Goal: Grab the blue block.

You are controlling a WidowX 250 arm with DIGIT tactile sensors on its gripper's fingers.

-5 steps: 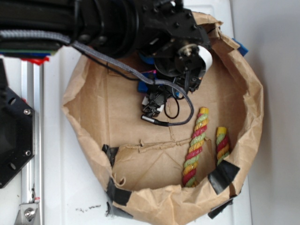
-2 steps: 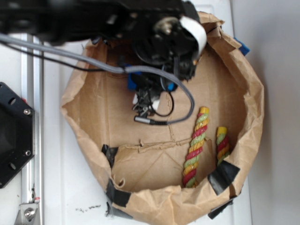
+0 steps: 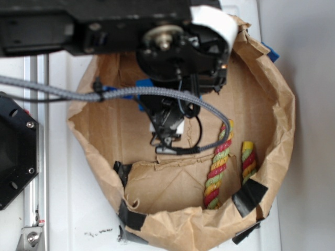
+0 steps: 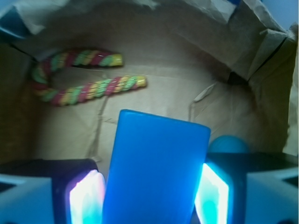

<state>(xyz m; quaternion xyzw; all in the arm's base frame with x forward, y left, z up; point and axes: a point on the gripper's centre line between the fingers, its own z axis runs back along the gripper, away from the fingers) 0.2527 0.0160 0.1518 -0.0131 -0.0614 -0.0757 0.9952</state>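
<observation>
So your gripper [image 4: 152, 196] has the blue block [image 4: 154, 172] sitting right between its two fingers [image 4: 86, 198], jaws closed in narrow around it, with the glowing pads right up against its two long sides in the wrist view. The right pad looks like it's touching; on the left I can't quite tell if there's a sliver of gap. The block stands up between the pads with its top edge tilted a bit, lower on the right. In the exterior view you mostly just see the arm [image 3: 172, 57] and its grey cable [image 3: 131, 93] covering things, with only a bit of blue peeking out at the block's spot. Everything's inside the crumpled brown paper bag [image 3: 272, 104], which is rolled down into a sort of bowl and patched with black tape [image 3: 248, 194]. Also in there: a twisted multicolour rope [image 3: 217, 167] bent into a U, lying well apart from the block, and a teal-blue ball [image 4: 228, 143] just behind the right finger.
</observation>
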